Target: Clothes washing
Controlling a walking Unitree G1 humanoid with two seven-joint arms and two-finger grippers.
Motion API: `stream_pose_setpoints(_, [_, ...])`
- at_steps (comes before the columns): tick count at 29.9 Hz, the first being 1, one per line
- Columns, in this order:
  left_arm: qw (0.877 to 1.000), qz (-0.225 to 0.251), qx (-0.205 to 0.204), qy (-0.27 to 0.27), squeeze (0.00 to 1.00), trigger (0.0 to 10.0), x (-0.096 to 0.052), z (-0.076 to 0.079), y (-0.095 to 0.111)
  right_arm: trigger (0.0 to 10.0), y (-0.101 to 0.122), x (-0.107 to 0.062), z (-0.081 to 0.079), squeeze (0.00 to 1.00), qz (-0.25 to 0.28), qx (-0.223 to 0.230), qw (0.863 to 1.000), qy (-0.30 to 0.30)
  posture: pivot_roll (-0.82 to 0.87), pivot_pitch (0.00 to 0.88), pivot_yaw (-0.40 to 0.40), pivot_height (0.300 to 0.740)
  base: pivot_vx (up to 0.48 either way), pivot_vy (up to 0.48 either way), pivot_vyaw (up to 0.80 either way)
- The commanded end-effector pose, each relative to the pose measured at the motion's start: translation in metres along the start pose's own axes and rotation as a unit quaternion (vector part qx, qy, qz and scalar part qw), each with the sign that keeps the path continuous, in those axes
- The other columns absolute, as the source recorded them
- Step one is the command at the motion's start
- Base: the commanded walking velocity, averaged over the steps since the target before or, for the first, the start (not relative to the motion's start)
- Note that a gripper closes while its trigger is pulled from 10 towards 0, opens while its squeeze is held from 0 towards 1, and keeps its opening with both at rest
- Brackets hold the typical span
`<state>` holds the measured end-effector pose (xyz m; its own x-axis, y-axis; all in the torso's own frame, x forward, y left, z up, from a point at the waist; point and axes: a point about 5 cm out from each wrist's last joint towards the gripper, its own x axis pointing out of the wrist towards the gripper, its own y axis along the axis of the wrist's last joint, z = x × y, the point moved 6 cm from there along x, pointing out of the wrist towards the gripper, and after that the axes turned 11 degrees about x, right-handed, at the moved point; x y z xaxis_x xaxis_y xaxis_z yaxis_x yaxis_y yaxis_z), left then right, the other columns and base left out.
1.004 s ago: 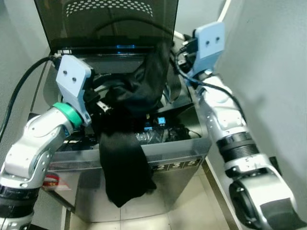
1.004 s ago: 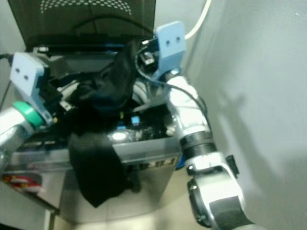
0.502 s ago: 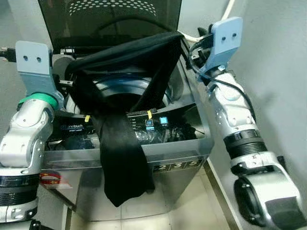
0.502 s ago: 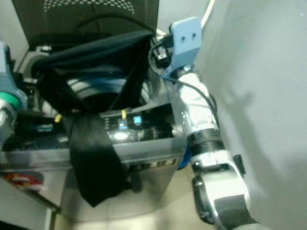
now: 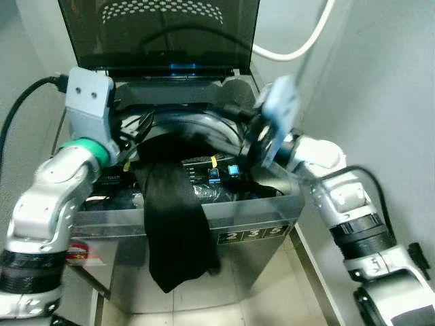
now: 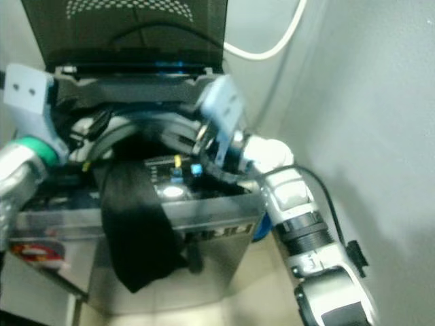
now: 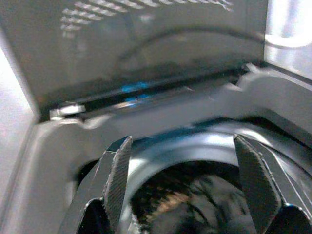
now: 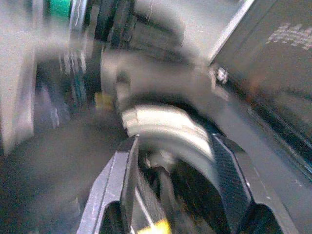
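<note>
Grey walls enclose a top-loading washing machine (image 5: 258, 234) with its dark lid (image 5: 160, 34) standing up. Nearest, a black garment (image 5: 173, 231) hangs over the front edge, down the front panel, its upper end inside the drum opening. Behind, over the drum, the left pincer (image 7: 183, 178) is spread wide and holds nothing; the right pincer (image 8: 178, 183) is also apart, empty. A white hose (image 5: 292, 47) curves on the far wall.

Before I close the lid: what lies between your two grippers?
The washer's open drum mouth with dark laundry inside, seen in the eye views.
</note>
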<state>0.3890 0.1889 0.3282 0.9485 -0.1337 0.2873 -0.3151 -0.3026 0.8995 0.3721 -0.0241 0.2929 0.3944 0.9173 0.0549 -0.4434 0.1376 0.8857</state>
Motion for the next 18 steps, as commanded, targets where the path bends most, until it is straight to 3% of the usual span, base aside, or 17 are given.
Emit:
stream_pose_setpoints(1, [0.998, -0.003, 0.015, 0.068, 0.0, 10.0, 0.001, -0.025, -0.002, 10.0, -0.004, 0.0, 0.006, 0.0, -0.032, -0.046, 0.998, 0.002, 0.1, 0.111, 0.043, 0.74, 0.0, 0.0, 0.0])
stream_pose_setpoints(2, [0.998, -0.003, 0.015, 0.068, 0.0, 10.0, 0.001, -0.025, -0.002, 10.0, -0.004, 0.0, 0.006, 0.0, -0.032, -0.046, 0.998, 0.002, 0.1, 0.111, 0.043, 0.74, 0.0, 0.0, 0.0])
stream_pose_setpoints(3, [0.993, -0.003, 0.027, 0.115, 0.0, 10.0, 0.0, -0.042, 0.0, 10.0, -0.004, -0.001, 0.011, 0.0, -0.04, -0.062, 0.997, -0.001, 0.1, 0.112, 0.041, 0.74, 0.0, 0.0, 0.0])
stream_pose_setpoints(4, [0.993, -0.003, 0.027, 0.115, 0.0, 10.0, 0.0, -0.042, 0.0, 10.0, -0.004, -0.001, 0.011, 0.0, -0.04, -0.062, 0.997, -0.001, 0.1, 0.112, 0.041, 0.74, 0.0, 0.0, 0.0])
stream_pose_setpoints(5, [0.993, -0.001, 0.033, 0.112, 0.0, 10.0, -0.001, -0.044, 0.0, 10.0, 0.018, -0.003, 0.025, 0.0, 0.016, -0.03, 0.999, -0.031, 0.1, 0.113, 0.036, 0.74, 0.0, 0.0, 0.0])
stream_pose_setpoints(8, [0.995, 0.006, 0.04, 0.087, 0.0, 10.0, -0.002, -0.035, 0.001, 10.0, 0.029, -0.005, 0.029, 0.0, 0.048, -0.012, 0.998, -0.043, 0.1, 0.113, 0.036, 0.74, 0.0, 0.0, 0.0])
stream_pose_setpoints(10, [0.998, 0.049, 0.007, -0.03, 0.0, 10.0, -0.009, 0.008, 0.015, 10.0, 0.043, -0.011, 0.033, 0.0, 0.097, 0.035, 0.993, -0.058, 0.11, 0.117, 0.035, 0.74, 0.0, 0.0, 0.0])
stream_pose_setpoints(11, [0.998, 0.049, 0.007, -0.03, 0.0, 10.0, -0.009, 0.008, 0.015, 10.0, 0.043, -0.011, 0.033, 0.0, 0.097, 0.035, 0.993, -0.058, 0.11, 0.117, 0.035, 0.74, 0.0, 0.0, 0.0])
stream_pose_setpoints(12, [0.994, 0.07, -0.029, -0.081, 0.0, 10.0, -0.016, 0.025, 0.024, 10.0, 0.046, -0.013, 0.035, 0.0, 0.114, 0.048, 0.99, -0.068, 0.11, 0.117, 0.035, 0.74, 0.0, 0.0, 0.0])
stream_pose_setpoints(14, [0.973, 0.106, -0.056, -0.199, 0.0, 10.0, -0.036, 0.06, 0.042, 10.0, 0.05, -0.017, 0.036, 0.0, 0.148, 0.085, 0.982, -0.082, 0.11, 0.121, 0.032, 0.74, 0.0, 0.0, 0.0])
stream_pose_setpoints(15, [0.973, 0.106, -0.056, -0.199, 0.0, 10.0, -0.036, 0.06, 0.042, 10.0, 0.05, -0.017, 0.036, 0.0, 0.148, 0.085, 0.982, -0.082, 0.11, 0.121, 0.032, 0.74, 0.0, 0.0, 0.0])
stream_pose_setpoints(16, [0.958, 0.107, -0.031, -0.265, 0.0, 10.0, -0.053, 0.076, 0.041, 10.0, 0.05, -0.019, 0.037, 0.0, 0.165, 0.106, 0.976, -0.095, 0.11, 0.123, 0.035, 0.74, 0.0, 0.0, 0.0])
stream_pose_setpoints(18, [0.935, 0.081, 0.007, -0.345, 0.0, 10.0, -0.081, 0.089, 0.029, 10.0, 0.045, -0.023, 0.035, 0.0, 0.18, 0.129, 0.969, -0.112, 0.12, 0.128, 0.04, 0.74, 0.0, 0.0, 0.0])
